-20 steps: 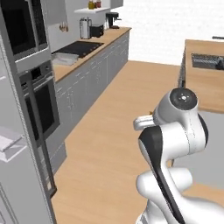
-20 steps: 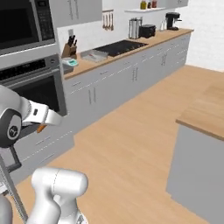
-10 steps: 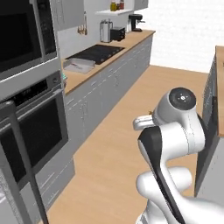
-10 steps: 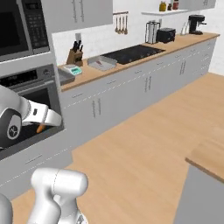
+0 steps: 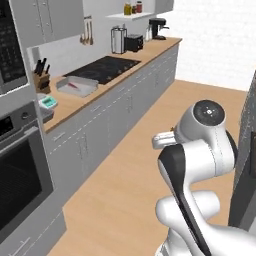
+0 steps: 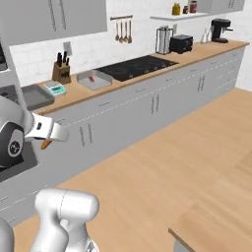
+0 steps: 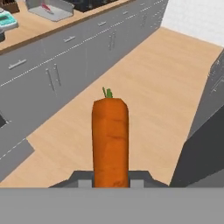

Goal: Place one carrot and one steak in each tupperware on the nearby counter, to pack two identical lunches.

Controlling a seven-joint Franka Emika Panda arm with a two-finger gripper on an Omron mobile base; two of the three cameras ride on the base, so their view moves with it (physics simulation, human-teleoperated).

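My gripper [image 7: 110, 181] is shut on a bright orange carrot [image 7: 110, 139] that points away from the hand, with a green stub at its far end. From the right base, the gripper [image 6: 47, 138] hangs in front of the cabinet fronts with the carrot's tip [image 6: 46, 144] poking out below. On the wood-look counter [image 6: 123, 81] sits a pale grey tupperware [image 6: 93, 79] [image 5: 77, 86] [image 7: 49, 8] with a red steak [image 6: 93, 78] [image 5: 73, 85] inside. A second, darker tupperware [image 6: 37, 97] stands further left on the counter.
A knife block [image 6: 61, 74] and a small teal scale [image 6: 55, 89] stand between the two containers. A black cooktop [image 6: 135, 66], toaster [image 6: 181, 44] and coffee machine [image 6: 221, 30] follow to the right. A wall oven [image 5: 20, 180] lies left, and a dark unit [image 5: 247, 150] right.
The whole scene has shifted as the base drove and turned: the counter with the cooktop and containers now lies closer and more face-on. The carrot stays in the shut gripper.
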